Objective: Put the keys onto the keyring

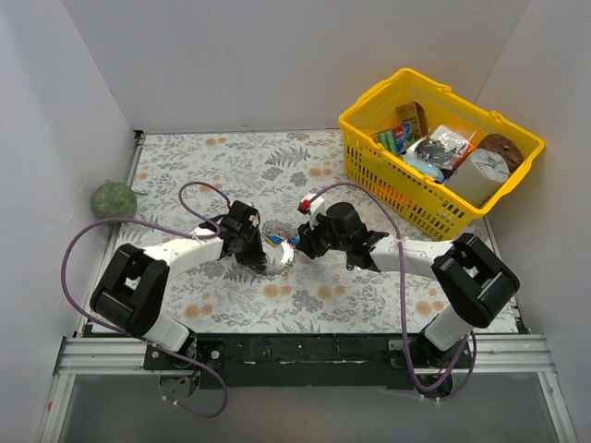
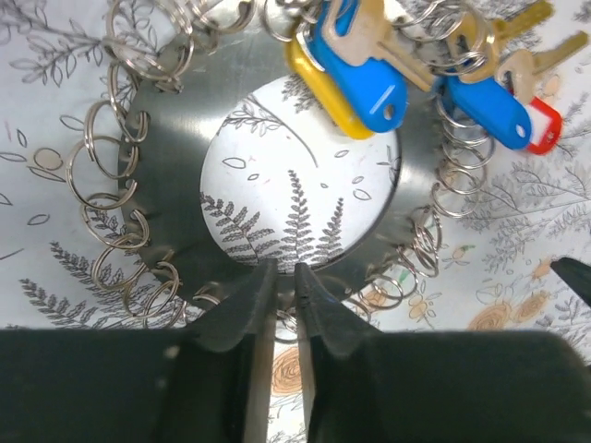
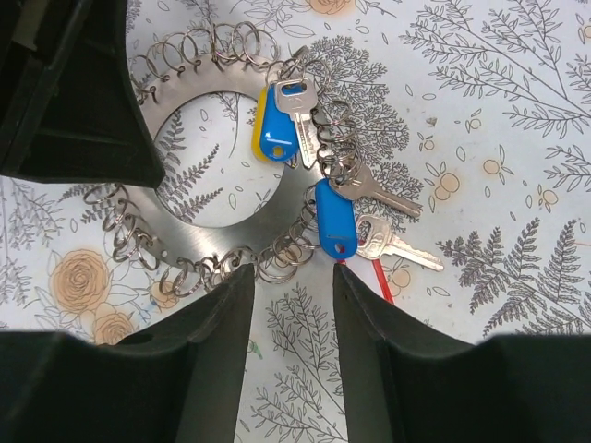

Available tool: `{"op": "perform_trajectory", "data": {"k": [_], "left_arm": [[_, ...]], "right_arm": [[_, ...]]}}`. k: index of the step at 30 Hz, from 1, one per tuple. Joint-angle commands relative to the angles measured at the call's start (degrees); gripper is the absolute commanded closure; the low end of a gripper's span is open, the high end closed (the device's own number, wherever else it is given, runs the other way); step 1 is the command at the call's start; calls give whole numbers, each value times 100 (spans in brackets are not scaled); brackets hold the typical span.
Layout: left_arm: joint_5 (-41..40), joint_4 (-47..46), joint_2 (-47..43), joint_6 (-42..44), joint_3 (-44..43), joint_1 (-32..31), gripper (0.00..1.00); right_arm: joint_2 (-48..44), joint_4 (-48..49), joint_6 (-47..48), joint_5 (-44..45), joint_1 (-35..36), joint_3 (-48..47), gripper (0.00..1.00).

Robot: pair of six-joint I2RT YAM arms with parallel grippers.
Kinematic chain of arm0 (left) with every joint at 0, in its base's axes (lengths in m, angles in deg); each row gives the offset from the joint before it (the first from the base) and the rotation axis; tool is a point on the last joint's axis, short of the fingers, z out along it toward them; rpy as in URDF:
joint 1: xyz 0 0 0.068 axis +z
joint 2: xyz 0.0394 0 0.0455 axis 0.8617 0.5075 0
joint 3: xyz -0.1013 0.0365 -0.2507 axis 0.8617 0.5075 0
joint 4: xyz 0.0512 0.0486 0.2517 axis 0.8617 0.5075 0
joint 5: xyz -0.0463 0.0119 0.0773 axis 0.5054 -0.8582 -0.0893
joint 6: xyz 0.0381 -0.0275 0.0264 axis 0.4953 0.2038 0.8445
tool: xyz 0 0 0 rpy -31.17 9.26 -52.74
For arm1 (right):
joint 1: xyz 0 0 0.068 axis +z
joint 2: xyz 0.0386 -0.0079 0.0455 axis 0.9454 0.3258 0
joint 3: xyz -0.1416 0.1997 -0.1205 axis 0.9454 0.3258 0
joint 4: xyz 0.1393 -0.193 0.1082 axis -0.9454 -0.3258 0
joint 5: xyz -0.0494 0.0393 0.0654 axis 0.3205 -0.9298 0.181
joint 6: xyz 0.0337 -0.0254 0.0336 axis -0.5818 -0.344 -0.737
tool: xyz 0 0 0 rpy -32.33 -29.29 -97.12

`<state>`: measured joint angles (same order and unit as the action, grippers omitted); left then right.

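Floral-printed cloth (image 1: pixel 277 157) covers the table between plain white walls. At its middle lies the flat, silvery metal keyring (image 2: pixel 171 185), its rim crowded with small wire loops. We see the left gripper (image 2: pixel 284 281) slightly open over one edge of the keyring. Small keys (image 2: pixel 369 78) with blue, yellow and red plastic heads cluster at the opposite edge, some seemingly hooked into loops. Beside them the right gripper (image 3: pixel 291 277) hovers with its jaws apart, holding nothing. Well apart, at the back right, a yellow plastic basket (image 1: pixel 397 185) holds assorted packets, a white box and dark items we cannot identify.
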<state>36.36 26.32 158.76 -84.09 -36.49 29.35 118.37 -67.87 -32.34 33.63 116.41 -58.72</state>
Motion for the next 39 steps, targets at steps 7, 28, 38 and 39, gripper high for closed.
{"op": "perform_trajectory", "data": {"k": [7, 28, 38, 39], "left_arm": [[58, -179, -321, 387, -828, 1, 62], [331, -161, 172, 387, -1488, 123, 34], [278, -170, 14, 352, -1058, 124, 34], [278, -179, -12, 343, -1023, 124, 34]], "right_arm": [[115, -438, -632, -1124, -271, -108, 78], [1091, -227, -650, -1168, -175, -573, 99], [1073, -297, -589, -895, -175, -1003, 99], [1082, -306, -589, -869, -175, -1039, 99]]}}
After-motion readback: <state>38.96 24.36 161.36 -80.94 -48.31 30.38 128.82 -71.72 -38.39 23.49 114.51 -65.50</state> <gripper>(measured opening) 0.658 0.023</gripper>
